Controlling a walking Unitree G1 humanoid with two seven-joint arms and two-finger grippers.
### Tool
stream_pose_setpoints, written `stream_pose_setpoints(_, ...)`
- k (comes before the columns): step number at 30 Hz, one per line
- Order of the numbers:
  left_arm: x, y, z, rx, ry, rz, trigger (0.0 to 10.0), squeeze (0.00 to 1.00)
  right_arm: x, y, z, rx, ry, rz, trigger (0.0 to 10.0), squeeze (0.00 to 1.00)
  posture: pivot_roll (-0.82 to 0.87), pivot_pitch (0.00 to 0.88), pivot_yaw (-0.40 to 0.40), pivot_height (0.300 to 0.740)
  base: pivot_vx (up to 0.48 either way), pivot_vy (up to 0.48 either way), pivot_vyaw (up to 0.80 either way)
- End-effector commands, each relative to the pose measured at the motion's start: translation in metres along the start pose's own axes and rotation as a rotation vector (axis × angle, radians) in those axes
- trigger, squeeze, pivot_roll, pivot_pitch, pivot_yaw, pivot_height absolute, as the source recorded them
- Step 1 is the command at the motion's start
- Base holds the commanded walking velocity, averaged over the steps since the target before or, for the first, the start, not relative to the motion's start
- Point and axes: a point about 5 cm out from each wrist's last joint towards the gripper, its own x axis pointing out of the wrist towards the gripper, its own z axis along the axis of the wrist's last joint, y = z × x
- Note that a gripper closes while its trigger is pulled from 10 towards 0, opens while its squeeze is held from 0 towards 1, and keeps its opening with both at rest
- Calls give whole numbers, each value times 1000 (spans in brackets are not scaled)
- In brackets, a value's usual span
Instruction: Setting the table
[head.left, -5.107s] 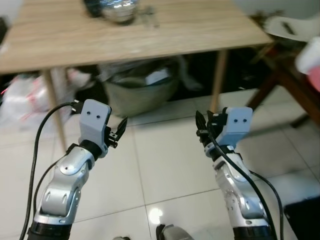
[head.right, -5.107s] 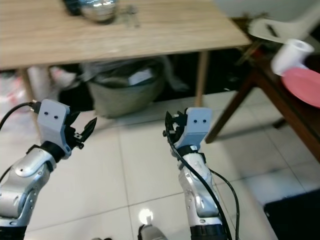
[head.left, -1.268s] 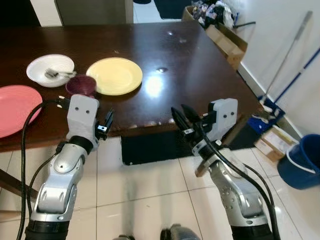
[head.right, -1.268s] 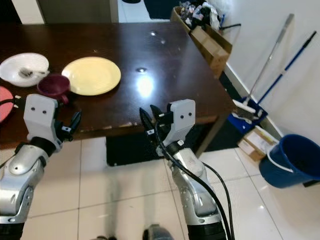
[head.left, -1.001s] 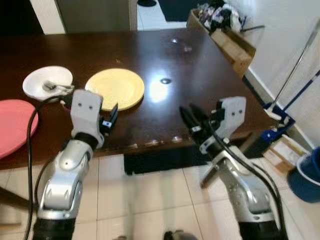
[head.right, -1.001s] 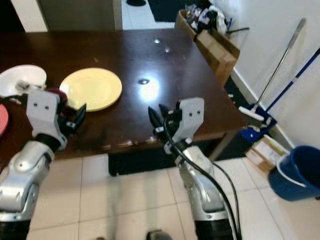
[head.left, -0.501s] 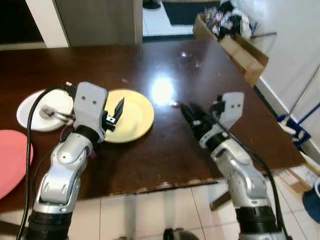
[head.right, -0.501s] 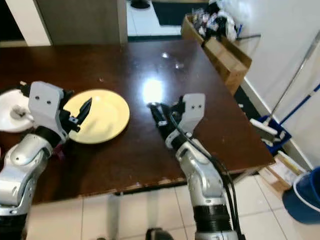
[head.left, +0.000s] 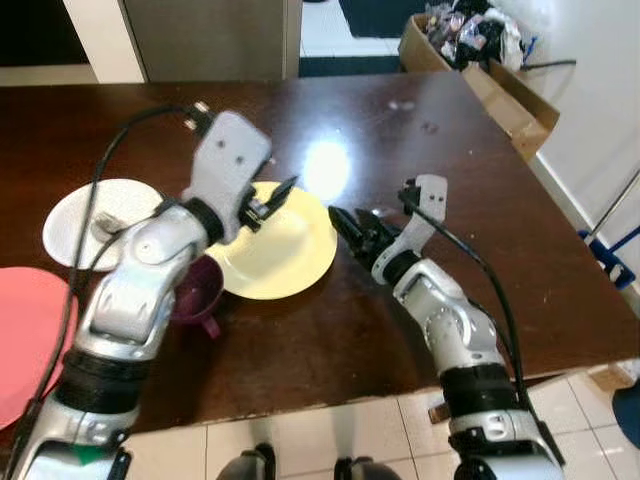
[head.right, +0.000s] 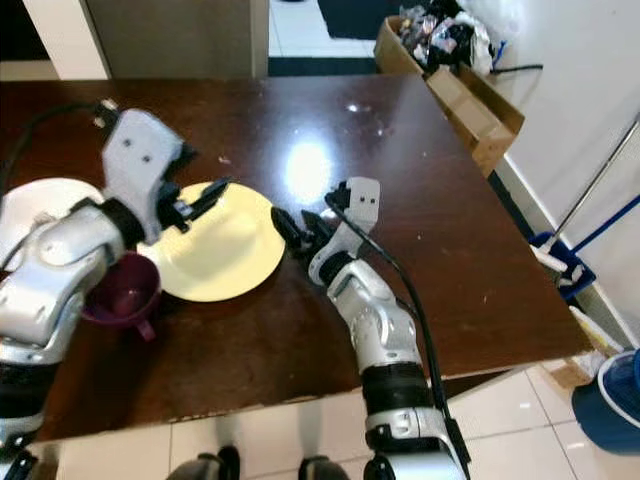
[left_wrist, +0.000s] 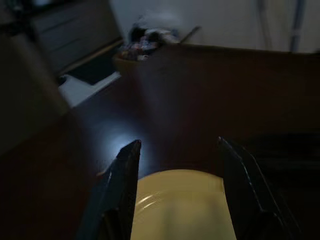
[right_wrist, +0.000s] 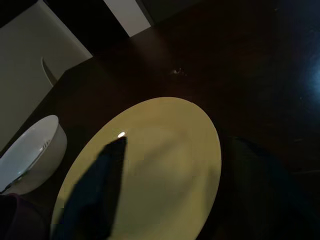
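Both arms have come fwd since 0.5 s ago and now reach over the dark table (head.left: 480, 180); back at 5.1 s I was looking at tiled floor and a light wooden table instead.

Head cams give me the layout. Yellow plate (head.left: 285, 255) lies flat near the table's middle. Left gripper (head.left: 272, 200) hangs above the plate's far-left edge, fingers apart, holding nothing. Right gripper (head.left: 350, 228) sits low at the plate's right rim, just beside it; whether it touches I can't tell. Purple cup (head.left: 195, 290) stands at the plate's near-left edge, partly behind my left forearm. White bowl (head.left: 85, 215) with a utensil inside sits further left, and a pink plate (head.left: 25, 335) at the table's left end is cut off by the frame. A cardboard box (head.left: 480, 60) of clutter sits on the floor past the far right corner.

Wrist cams add what the head can't. Left wrist view, dim: two black fingers (left_wrist: 125, 175) spread wide, yellow plate (left_wrist: 185, 205) below and between them, glare spot on the table just past it. Right wrist view: yellow plate (right_wrist: 160, 165) close up, one finger (right_wrist: 95, 185) over its surface, other finger off the rim over bare table, so open w/ the plate edge between, empty. White bowl (right_wrist: 30, 150) shows beyond the plate.
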Motion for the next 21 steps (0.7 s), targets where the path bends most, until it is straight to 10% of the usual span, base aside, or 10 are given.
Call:
stream_pose_setpoints(1,6,-10,-4,-11,27,-53,10000,0,-1,-6,-2,-2,-1,-30,10000,1000,-43,77,21,740,0,0,0)
stream_pose_setpoints(2,11,-16,-8,7,56,-78,10000,0,-1,-6,0,-21,-13,-35,10000,1000,-44,77,27,740,0,0,0)
stream_pose_setpoints(3,15,-20,-12,30,85,-88,10000,0,-1,-6,3,-44,-26,-36,10000,533,-48,75,36,740,0,0,0)
stream_pose_setpoints(4,17,-22,-15,46,105,-94,10000,0,0,-5,4,-59,-33,-37,10000,533,-50,76,39,740,0,0,0)
stream_pose_setpoints(5,20,-27,-19,98,128,-115,10000,0,-1,-5,6,-88,-43,-41,10000,0,-53,77,43,740,0,0,0)
stream_pose_setpoints(10,28,-45,-35,371,208,-242,10000,0,-4,-5,15,-149,-105,-66,10000,0,-57,78,58,740,0,0,0)
stream_pose_setpoints(21,20,-44,-63,481,359,-322,10000,0,-18,-3,58,-327,-323,-139,10000,0,-66,96,74,740,0,0,0)
